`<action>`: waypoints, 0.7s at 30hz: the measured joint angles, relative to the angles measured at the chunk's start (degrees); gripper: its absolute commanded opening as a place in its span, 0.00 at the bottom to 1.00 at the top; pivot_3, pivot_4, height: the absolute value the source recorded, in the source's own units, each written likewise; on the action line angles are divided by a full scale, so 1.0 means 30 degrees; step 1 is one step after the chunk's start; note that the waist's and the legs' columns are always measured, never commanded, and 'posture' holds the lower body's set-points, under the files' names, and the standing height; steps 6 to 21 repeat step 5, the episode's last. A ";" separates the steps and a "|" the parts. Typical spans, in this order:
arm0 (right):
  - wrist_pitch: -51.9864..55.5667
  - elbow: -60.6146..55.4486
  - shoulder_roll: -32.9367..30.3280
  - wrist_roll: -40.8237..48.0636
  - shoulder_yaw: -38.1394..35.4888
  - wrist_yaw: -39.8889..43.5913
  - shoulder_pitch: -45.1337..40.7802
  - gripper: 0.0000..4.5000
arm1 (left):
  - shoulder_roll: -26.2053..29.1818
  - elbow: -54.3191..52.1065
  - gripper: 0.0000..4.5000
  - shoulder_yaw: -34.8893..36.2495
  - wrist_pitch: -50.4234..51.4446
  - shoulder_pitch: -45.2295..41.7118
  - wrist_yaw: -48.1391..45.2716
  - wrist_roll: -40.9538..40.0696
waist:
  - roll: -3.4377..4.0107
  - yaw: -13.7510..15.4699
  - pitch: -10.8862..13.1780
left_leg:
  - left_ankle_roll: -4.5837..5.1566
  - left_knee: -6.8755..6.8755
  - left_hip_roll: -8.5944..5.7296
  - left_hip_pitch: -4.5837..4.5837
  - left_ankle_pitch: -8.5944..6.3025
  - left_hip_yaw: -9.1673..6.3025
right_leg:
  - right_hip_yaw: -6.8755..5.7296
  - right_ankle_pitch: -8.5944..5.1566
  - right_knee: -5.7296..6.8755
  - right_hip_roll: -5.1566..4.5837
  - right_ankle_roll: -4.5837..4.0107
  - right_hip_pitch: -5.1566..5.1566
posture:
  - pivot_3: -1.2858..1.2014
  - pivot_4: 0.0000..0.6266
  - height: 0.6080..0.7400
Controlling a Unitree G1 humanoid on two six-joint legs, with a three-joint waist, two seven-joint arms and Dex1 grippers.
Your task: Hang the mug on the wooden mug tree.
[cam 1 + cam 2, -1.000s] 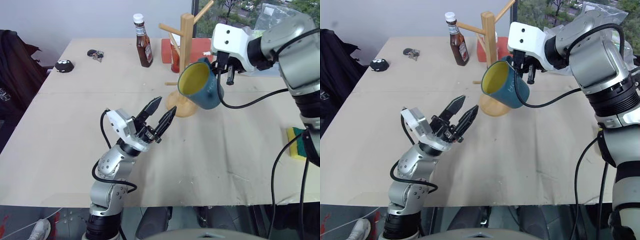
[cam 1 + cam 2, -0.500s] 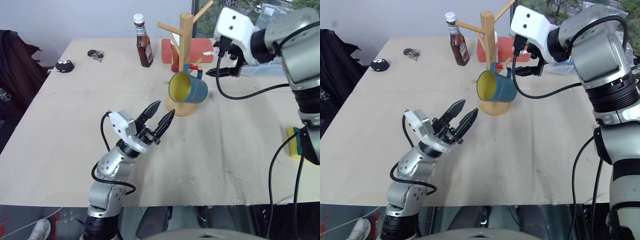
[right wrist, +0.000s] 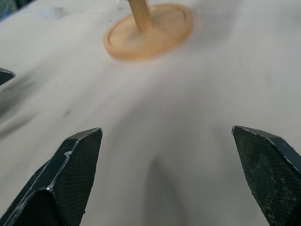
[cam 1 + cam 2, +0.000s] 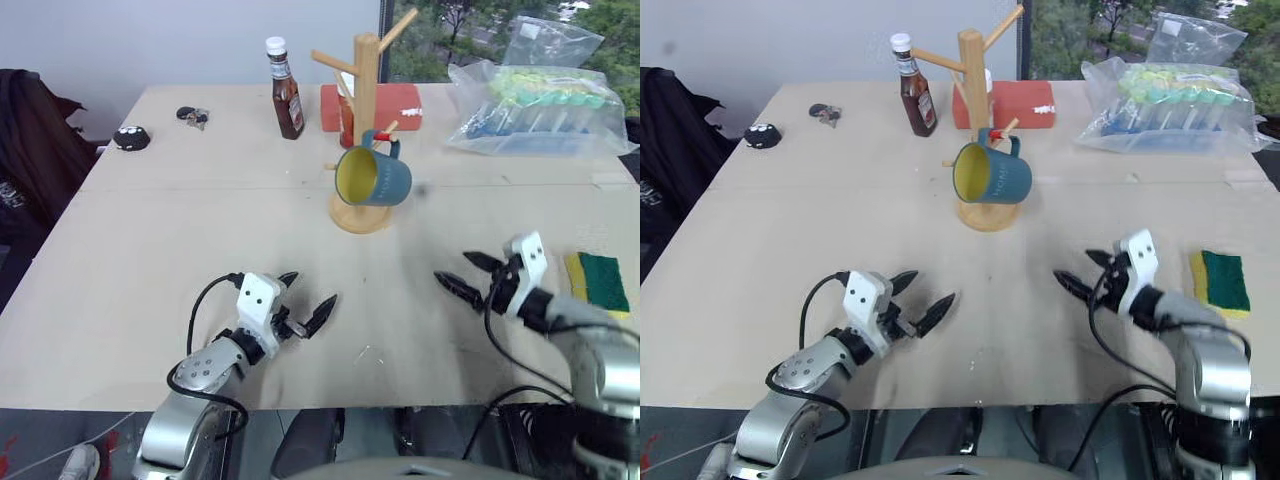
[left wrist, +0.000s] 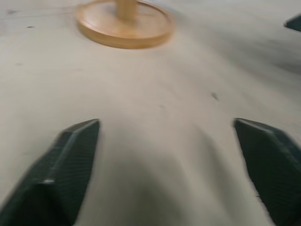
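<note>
The big pale table [image 4: 150, 230] is carrying everything, and nearly all of it is sitting toward the far edge. At about two o'clock a clear plastic bag [image 4: 540, 100] of bright packets is lying slumped, and at about one o'clock a red box [image 4: 400, 100] is lying flat behind the wooden mug tree [image 4: 366, 90], which is standing upright at twelve o'clock on its round base. The mug [image 4: 375, 178] is hanging by its handle from the red-tipped peg low on the post, tilting so that its yellow inside is facing the near side, with its body hanging just above the base. A brown sauce bottle [image 4: 287, 90] is standing at eleven o'clock, near the tree and apart from it. The left gripper [image 4: 306, 305] is hovering low over the near table at about seven o'clock, its two black fingers spread wide with nothing between them. The right gripper [image 4: 463, 275] is sitting low at about five o'clock, its fingers also parted wide and empty. Beside it, at four o'clock, a yellow and green sponge [image 4: 598, 282] is lying flat. Far off at ten o'clock a small dark round thing [image 4: 130, 137] and a bunch of keys [image 4: 192, 116] are lying apart.
</note>
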 measured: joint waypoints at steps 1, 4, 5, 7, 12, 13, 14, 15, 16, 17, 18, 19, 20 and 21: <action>-0.1374 0.0107 -0.0028 -0.0096 0.0102 0.0099 0.0528 1.00 | 0.0215 0.0003 0.99 0.0004 -0.0015 0.0227 -0.0172 0.0066 | 0.0001 -0.0135 0.0001 | 0.0002 0.0003 0.0011 0.0079 -0.0001 0.0004 | -0.0001 -0.0005 -0.0013 0.0013 0.0003 0.0089 | 0.52 0.24 1.00; -0.5422 0.1529 -0.0449 -0.0383 0.0322 0.0718 0.1839 1.00 | 0.0610 0.0011 0.99 -0.0031 -0.0063 0.0794 -0.0446 0.0480 | -0.0045 -0.0305 0.0016 | 0.0007 -0.0003 0.0048 0.0319 -0.0005 0.0014 | -0.0008 -0.0109 -0.0047 0.0035 0.0016 0.0316 | 0.52 0.24 1.00; -0.6288 0.2154 -0.0539 -0.0473 0.0371 0.0832 0.1980 1.00 | 0.0744 0.0014 0.99 -0.0026 -0.0107 0.0844 -0.0470 0.0619 | -0.0049 -0.0302 0.0017 | 0.0008 0.0004 0.0048 0.0322 -0.0003 0.0014 | -0.0012 -0.0108 -0.0043 0.0036 0.0016 0.0315 | 0.52 0.24 1.00; -0.6288 0.2154 -0.0539 -0.0473 0.0371 0.0832 0.1980 1.00 | 0.0744 0.0014 0.99 -0.0026 -0.0107 0.0844 -0.0470 0.0619 | -0.0049 -0.0302 0.0017 | 0.0008 0.0004 0.0048 0.0322 -0.0003 0.0014 | -0.0012 -0.0108 -0.0043 0.0036 0.0016 0.0315 | 0.52 0.24 1.00; -0.6288 0.2154 -0.0539 -0.0473 0.0371 0.0832 0.1980 1.00 | 0.0744 0.0014 0.99 -0.0026 -0.0107 0.0844 -0.0470 0.0619 | -0.0049 -0.0302 0.0017 | 0.0008 0.0004 0.0048 0.0322 -0.0003 0.0014 | -0.0012 -0.0108 -0.0043 0.0036 0.0016 0.0315 | 0.52 0.24 1.00; -0.6288 0.2154 -0.0539 -0.0473 0.0371 0.0832 0.1980 1.00 | 0.0744 0.0014 0.99 -0.0026 -0.0107 0.0844 -0.0470 0.0619 | -0.0049 -0.0302 0.0017 | 0.0008 0.0004 0.0048 0.0322 -0.0003 0.0014 | -0.0012 -0.0108 -0.0043 0.0036 0.0016 0.0315 | 0.52 0.24 1.00; -0.6288 0.2154 -0.0539 -0.0473 0.0371 0.0832 0.1980 1.00 | 0.0744 0.0014 0.99 -0.0026 -0.0107 0.0844 -0.0470 0.0619 | -0.0049 -0.0302 0.0017 | 0.0008 0.0004 0.0048 0.0322 -0.0003 0.0014 | -0.0012 -0.0108 -0.0043 0.0036 0.0016 0.0315 | 0.52 0.24 1.00; -0.6288 0.2154 -0.0539 -0.0473 0.0371 0.0832 0.1980 1.00 | 0.0744 0.0014 0.99 -0.0026 -0.0107 0.0844 -0.0470 0.0619 | -0.0049 -0.0302 0.0017 | 0.0008 0.0004 0.0048 0.0322 -0.0003 0.0014 | -0.0012 -0.0108 -0.0043 0.0036 0.0016 0.0315 | 0.52 0.24 1.00; -0.6288 0.2154 -0.0539 -0.0473 0.0371 0.0832 0.1980 1.00 | 0.0744 0.0014 0.99 -0.0026 -0.0107 0.0844 -0.0470 0.0619 | -0.0049 -0.0302 0.0017 | 0.0008 0.0004 0.0048 0.0322 -0.0003 0.0014 | -0.0012 -0.0108 -0.0043 0.0036 0.0016 0.0315 | 0.52 0.24 1.00; -0.6288 0.2154 -0.0539 -0.0473 0.0371 0.0832 0.1980 1.00 | 0.0744 0.0014 0.99 -0.0026 -0.0107 0.0844 -0.0470 0.0619 | -0.0049 -0.0302 0.0017 | 0.0008 0.0004 0.0048 0.0322 -0.0003 0.0014 | -0.0012 -0.0108 -0.0043 0.0036 0.0016 0.0315 | 0.52 0.24 1.00; -0.6288 0.2154 -0.0539 -0.0473 0.0371 0.0832 0.1980 1.00 | 0.0744 0.0014 0.99 -0.0026 -0.0107 0.0844 -0.0470 0.0619 | -0.0049 -0.0302 0.0017 | 0.0008 0.0004 0.0048 0.0322 -0.0003 0.0014 | -0.0012 -0.0108 -0.0043 0.0036 0.0016 0.0315 | 0.52 0.24 1.00; -0.6288 0.2154 -0.0539 -0.0473 0.0371 0.0832 0.1980 1.00 | 0.0744 0.0014 0.99 -0.0026 -0.0107 0.0844 -0.0470 0.0619 | -0.0049 -0.0302 0.0017 | 0.0008 0.0004 0.0048 0.0322 -0.0003 0.0014 | -0.0012 -0.0108 -0.0043 0.0036 0.0016 0.0315 | 0.52 0.24 1.00; -0.6288 0.2154 -0.0539 -0.0473 0.0371 0.0832 0.1980 1.00 | 0.0744 0.0014 0.99 -0.0026 -0.0107 0.0844 -0.0470 0.0619 | -0.0049 -0.0302 0.0017 | 0.0008 0.0004 0.0048 0.0322 -0.0003 0.0014 | -0.0012 -0.0108 -0.0043 0.0036 0.0016 0.0315 | 0.52 0.24 1.00; -0.6288 0.2154 -0.0539 -0.0473 0.0371 0.0832 0.1980 1.00 | 0.0744 0.0014 0.99 -0.0026 -0.0107 0.0844 -0.0470 0.0619 | -0.0049 -0.0302 0.0017 | 0.0008 0.0004 0.0048 0.0322 -0.0003 0.0014 | -0.0012 -0.0108 -0.0043 0.0036 0.0016 0.0315 | 0.52 0.24 1.00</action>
